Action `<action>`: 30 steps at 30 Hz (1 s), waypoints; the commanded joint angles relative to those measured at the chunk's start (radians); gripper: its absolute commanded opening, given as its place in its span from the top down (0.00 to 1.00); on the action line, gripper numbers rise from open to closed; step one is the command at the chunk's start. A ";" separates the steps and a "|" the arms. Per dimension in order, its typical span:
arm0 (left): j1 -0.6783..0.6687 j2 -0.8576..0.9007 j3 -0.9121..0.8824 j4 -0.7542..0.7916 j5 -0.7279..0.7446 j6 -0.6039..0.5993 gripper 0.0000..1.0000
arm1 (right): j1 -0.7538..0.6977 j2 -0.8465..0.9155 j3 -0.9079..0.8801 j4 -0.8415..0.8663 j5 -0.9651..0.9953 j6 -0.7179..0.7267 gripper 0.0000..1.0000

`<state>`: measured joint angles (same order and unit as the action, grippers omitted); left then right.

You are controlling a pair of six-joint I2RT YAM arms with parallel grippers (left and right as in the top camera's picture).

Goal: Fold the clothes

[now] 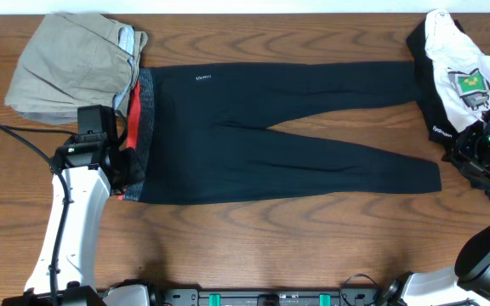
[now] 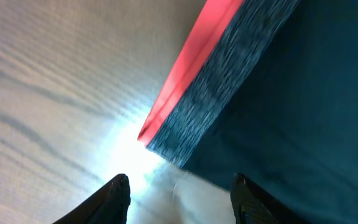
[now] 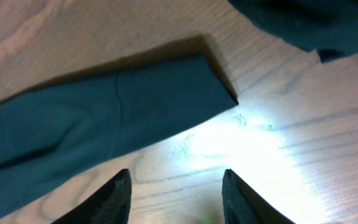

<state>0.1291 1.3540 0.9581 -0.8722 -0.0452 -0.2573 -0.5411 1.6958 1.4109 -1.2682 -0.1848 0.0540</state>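
Khaki trousers (image 1: 71,64) lie bunched at one table (image 1: 270,242) end, a white printed shirt (image 1: 459,68) at the other.

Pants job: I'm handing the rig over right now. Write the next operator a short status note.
Left gripper: open, empty, at the near corner of the waistband.
Right gripper: open, empty, over bare table just off a leg cuff.
Pants: flat at full length, waistband left, legs right.
Done: spread out; no fold yet.
Left: probably grip both ends and fold.
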 commanded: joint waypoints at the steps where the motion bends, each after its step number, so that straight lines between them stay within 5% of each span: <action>1: 0.003 -0.002 0.013 -0.037 -0.015 0.012 0.46 | 0.009 0.000 -0.026 -0.001 0.006 0.044 0.61; 11: 0.005 -0.002 -0.022 -0.111 0.076 -0.289 0.46 | 0.122 -0.100 -0.312 0.185 0.118 0.294 0.57; 14: 0.005 -0.002 -0.061 -0.050 0.075 -0.343 0.35 | 0.147 -0.132 -0.388 0.245 0.138 0.340 0.49; 23: 0.005 -0.002 -0.259 0.230 0.066 -0.754 0.35 | 0.156 -0.134 -0.461 0.315 0.148 0.491 0.51; 30: 0.005 -0.002 -0.407 0.449 0.033 -0.913 0.35 | 0.158 -0.134 -0.461 0.386 0.152 0.544 0.57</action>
<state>0.1295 1.3540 0.5896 -0.4435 0.0151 -1.0454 -0.3885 1.5768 0.9531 -0.8886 -0.0494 0.5476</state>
